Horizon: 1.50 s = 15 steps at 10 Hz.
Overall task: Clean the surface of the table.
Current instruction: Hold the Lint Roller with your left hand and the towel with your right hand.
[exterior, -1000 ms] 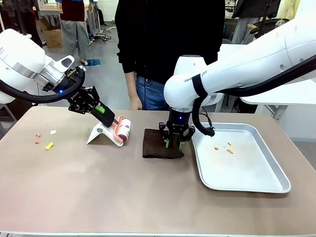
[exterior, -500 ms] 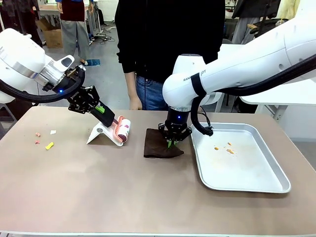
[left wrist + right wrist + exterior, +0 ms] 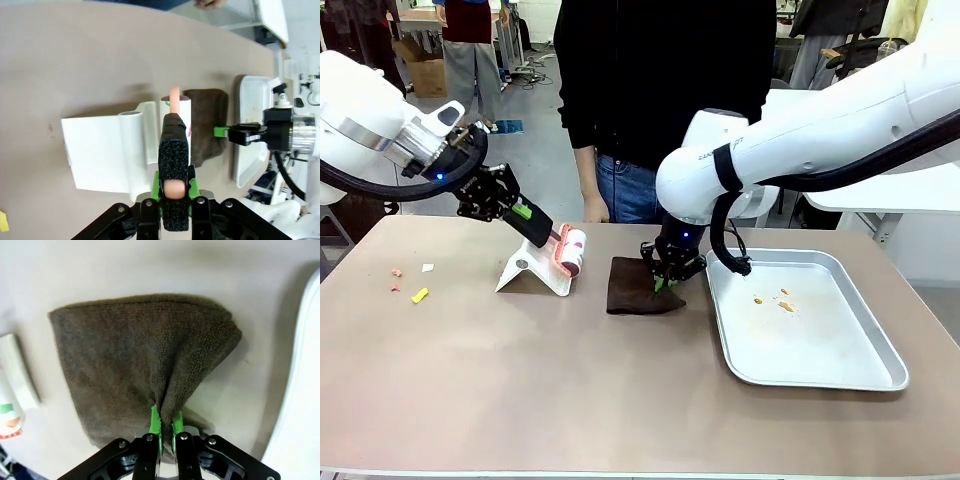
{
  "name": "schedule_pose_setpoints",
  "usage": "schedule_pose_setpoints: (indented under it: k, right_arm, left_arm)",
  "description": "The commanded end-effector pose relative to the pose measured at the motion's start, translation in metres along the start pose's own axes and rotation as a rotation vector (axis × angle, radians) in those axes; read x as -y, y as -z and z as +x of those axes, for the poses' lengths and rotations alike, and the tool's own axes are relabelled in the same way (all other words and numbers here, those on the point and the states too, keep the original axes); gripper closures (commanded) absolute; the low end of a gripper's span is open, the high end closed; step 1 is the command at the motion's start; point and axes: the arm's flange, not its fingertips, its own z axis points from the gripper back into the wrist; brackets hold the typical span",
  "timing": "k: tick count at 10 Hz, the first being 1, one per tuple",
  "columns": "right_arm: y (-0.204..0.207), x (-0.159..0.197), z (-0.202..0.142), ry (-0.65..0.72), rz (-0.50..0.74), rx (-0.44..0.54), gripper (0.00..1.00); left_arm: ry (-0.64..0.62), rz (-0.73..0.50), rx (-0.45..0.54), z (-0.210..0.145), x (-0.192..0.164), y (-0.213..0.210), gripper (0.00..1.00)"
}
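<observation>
The table spans the whole foreground of the front view, its brownish top carrying all items noted below.

Left gripper: closed on the black foam handle of a lint roller. In the left wrist view the green pads of this gripper sit hard against both sides of the handle. The handle slopes down toward the table's middle, and the roller head lies at the upper end of a white stand. Whether the head touches the stand cannot be told.

Right gripper: closed on a pinch of a dark brown cloth. In the right wrist view the cloth gathers into a narrow fold that runs between the pads of this gripper. The rest of the cloth lies spread on the table, between the stand and a metal tray.

The tray sits flat on the robot's right side of the table, just beside the cloth. A few orange crumbs lie near its far end.

Near the table's left edge lie small scraps, well apart from the stand: a yellow piece, pink bits and a white bit.

A person in a dark top stands at the far side, one hand hanging at the table's edge.
</observation>
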Motion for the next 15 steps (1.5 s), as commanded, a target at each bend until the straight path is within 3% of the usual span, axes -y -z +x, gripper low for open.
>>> schedule_pose_setpoints:
  k: [1,3,5,6,11,13,15]
  right_arm:
    - [-0.021,0.038,-0.027,-0.066,0.245,0.11,1.0]
    - [-0.033,0.066,-0.041,-0.146,0.444,0.176,1.0]
    - [-0.036,0.101,-0.055,-0.258,0.849,0.15,1.0]
    - [-0.036,0.113,-0.063,-0.324,0.939,0.152,1.0]
    - [-0.039,0.172,-0.106,-0.514,1.149,0.004,1.0]
    - [-0.039,0.205,-0.147,-0.409,1.183,0.07,1.0]
    - [-0.041,0.215,-0.19,-0.263,1.221,0.137,1.0]
  left_arm:
    - [0.01,-0.172,0.053,-0.017,-0.003,-0.027,1.0]
    - [0.025,-0.274,0.063,-0.035,-0.008,-0.053,1.0]
    - [0.037,-0.359,0.079,-0.056,-0.023,-0.079,1.0]
    - [0.038,-0.397,0.097,-0.066,-0.032,-0.091,1.0]
    - [0.007,-0.562,0.175,-0.109,-0.092,-0.155,1.0]
    - [-0.016,-0.558,0.154,-0.115,-0.122,-0.18,1.0]
    - [-0.01,-0.546,0.039,-0.074,-0.157,-0.216,1.0]
